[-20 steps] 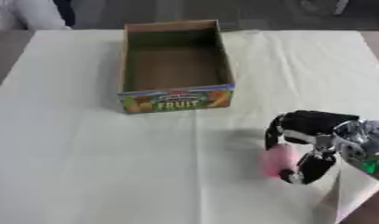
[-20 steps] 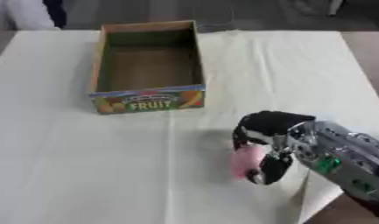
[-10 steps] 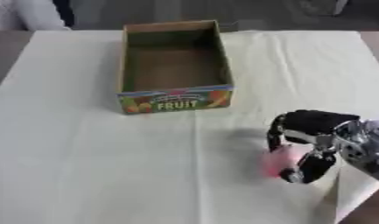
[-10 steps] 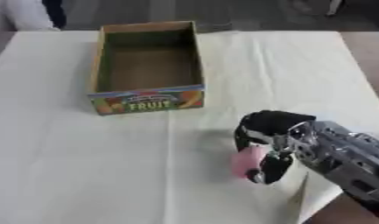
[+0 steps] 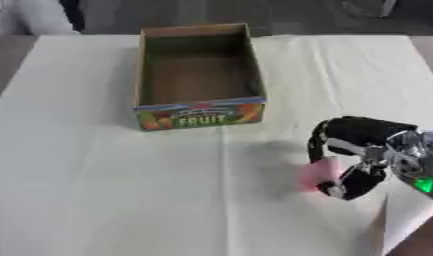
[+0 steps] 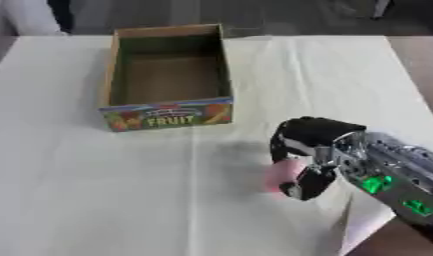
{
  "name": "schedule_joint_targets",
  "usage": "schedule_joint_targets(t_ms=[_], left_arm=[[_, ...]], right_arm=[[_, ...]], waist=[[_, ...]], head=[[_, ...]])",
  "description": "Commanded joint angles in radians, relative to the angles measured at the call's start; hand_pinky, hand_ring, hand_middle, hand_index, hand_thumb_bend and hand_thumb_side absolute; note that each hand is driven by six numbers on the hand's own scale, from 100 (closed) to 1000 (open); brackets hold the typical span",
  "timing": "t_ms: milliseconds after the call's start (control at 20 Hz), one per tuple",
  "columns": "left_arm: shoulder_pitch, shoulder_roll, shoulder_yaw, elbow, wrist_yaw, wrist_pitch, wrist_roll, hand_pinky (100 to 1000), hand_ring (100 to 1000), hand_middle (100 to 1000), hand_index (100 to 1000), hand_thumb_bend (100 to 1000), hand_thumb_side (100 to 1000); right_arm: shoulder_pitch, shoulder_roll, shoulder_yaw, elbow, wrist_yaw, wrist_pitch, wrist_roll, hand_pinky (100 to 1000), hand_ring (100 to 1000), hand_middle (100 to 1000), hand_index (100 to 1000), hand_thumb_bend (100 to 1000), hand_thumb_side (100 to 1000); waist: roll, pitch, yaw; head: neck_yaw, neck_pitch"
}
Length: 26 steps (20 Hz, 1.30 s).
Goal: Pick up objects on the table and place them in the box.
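My right hand (image 5: 359, 145) comes in from the right edge and sits over the table's right-middle, fingers and thumb curled round a small pink object (image 5: 317, 173). The pink thing shows between the fingers and the thumb, close above or on the white cloth; I cannot tell which. The cardboard box (image 5: 198, 116) with a "FRUIT" label on its front wall stands open behind and to the left of the hand, its brown inside holding nothing that I can see. My left hand shows in neither view.
A white cloth (image 5: 106, 190) covers the table. Its right front corner (image 5: 403, 215) lies near my right arm. A person's light clothing (image 5: 23, 17) shows at the far left edge, away from the box.
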Motion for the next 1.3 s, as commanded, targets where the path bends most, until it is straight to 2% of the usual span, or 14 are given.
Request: schedule_joint_targets(t_ms=[50, 450, 700, 1000, 1300], left_arm=[[-0.008, 0.012, 0.004, -0.019, 0.002, -0.002, 0.0, 703, 702, 638, 833, 100, 715], [-0.006, 0.012, 0.004, -0.019, 0.003, -0.002, 0.0, 702, 702, 638, 833, 100, 718], [-0.005, 0.012, 0.004, -0.019, 0.003, -0.002, 0.0, 702, 703, 639, 833, 100, 718], [-0.003, 0.012, 0.003, -0.019, 0.005, -0.001, -0.001, 701, 703, 639, 833, 100, 718], [-0.002, 0.012, 0.001, -0.019, 0.005, -0.001, -0.002, 701, 703, 639, 832, 100, 717]], right_arm=[[-0.02, -0.032, -0.027, -0.014, -0.012, 0.001, -0.022, 714, 799, 572, 561, 259, 100], [-0.054, -0.036, -0.056, -0.014, -0.021, -0.019, -0.068, 714, 795, 559, 551, 177, 100], [-0.094, -0.028, -0.076, -0.014, -0.035, -0.021, -0.09, 713, 791, 549, 542, 168, 100], [-0.178, -0.007, -0.095, -0.014, -0.043, -0.023, -0.094, 712, 786, 538, 529, 182, 115], [-0.279, 0.026, -0.098, -0.014, -0.036, -0.002, -0.059, 712, 784, 534, 524, 198, 133]], waist=[[0.001, -0.022, -0.001], [0.001, -0.022, -0.002], [0.0, -0.023, 0.0], [0.0, -0.026, 0.003], [-0.001, -0.027, 0.011]], head=[[0.0, -0.011], [0.001, -0.01], [0.001, -0.011], [0.0, -0.012], [0.0, -0.013]])
